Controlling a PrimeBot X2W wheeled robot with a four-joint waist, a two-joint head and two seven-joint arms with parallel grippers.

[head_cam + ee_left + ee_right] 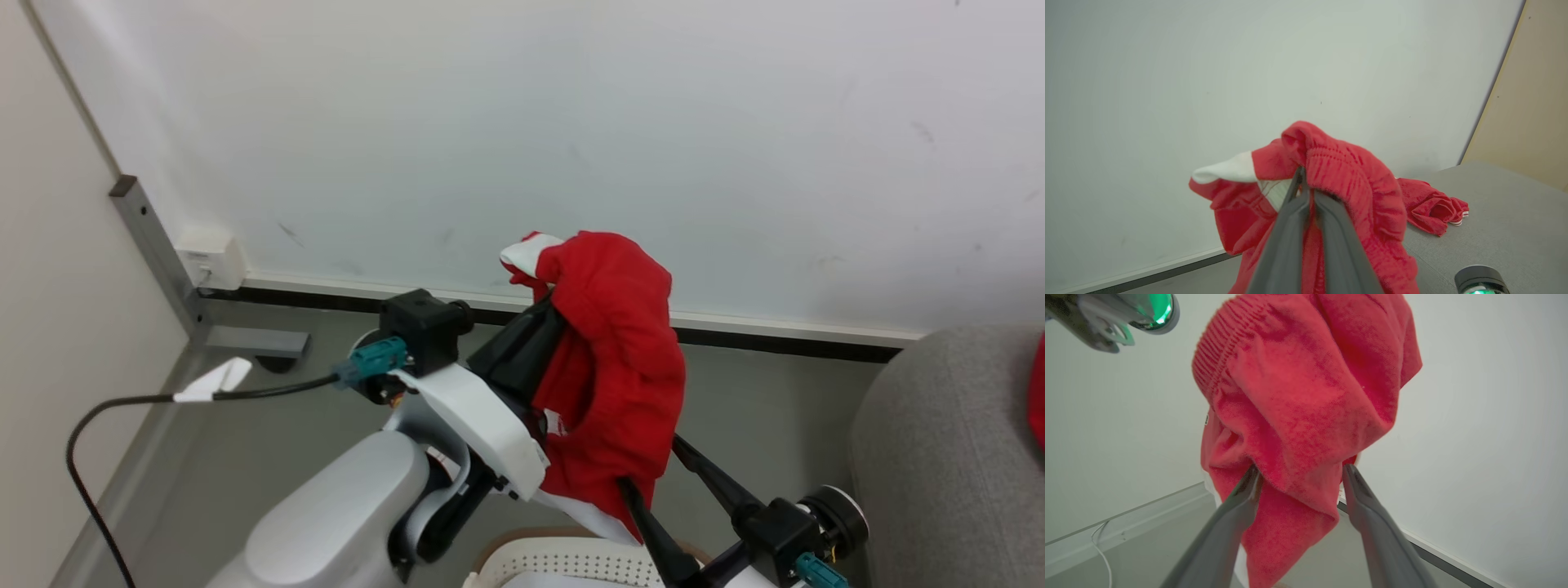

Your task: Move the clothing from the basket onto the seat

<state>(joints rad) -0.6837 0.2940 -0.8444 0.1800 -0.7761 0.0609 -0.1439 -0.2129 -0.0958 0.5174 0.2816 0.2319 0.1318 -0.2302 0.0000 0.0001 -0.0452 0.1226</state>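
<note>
The left gripper [1303,183] has its two dark fingers pressed together on a fold of a red garment [620,351], just under the ribbed waistband, so the cloth hangs from this single pinch. The hold is high, probably so that the hanging end clears the basket [563,563], whose white perforated wall and brown rim sit directly below in the head view. The right gripper [1300,473] points about level at the garment's lower part with its fingers spread wide. The lower drape of the garment falls between them and seems to brush the inside of one finger, but they are not closed on it. It looks placed to gather or steady the loose end, so that nothing drags on the way across. The garment is in the air above the basket, in front of a pale wall [571,122] and over a grey floor [759,408]. The seat [939,457] is off to the robot's right, well apart. The cloth is bright red, soft and towel-like, bunched and folded over itself. It has a white band at the top corner and along the bottom hem, and a small white tag near the middle. A second garment [1433,208], also red with a thin white edge, lies crumpled on the seat's grey top, so part of the job seems done.
</note>
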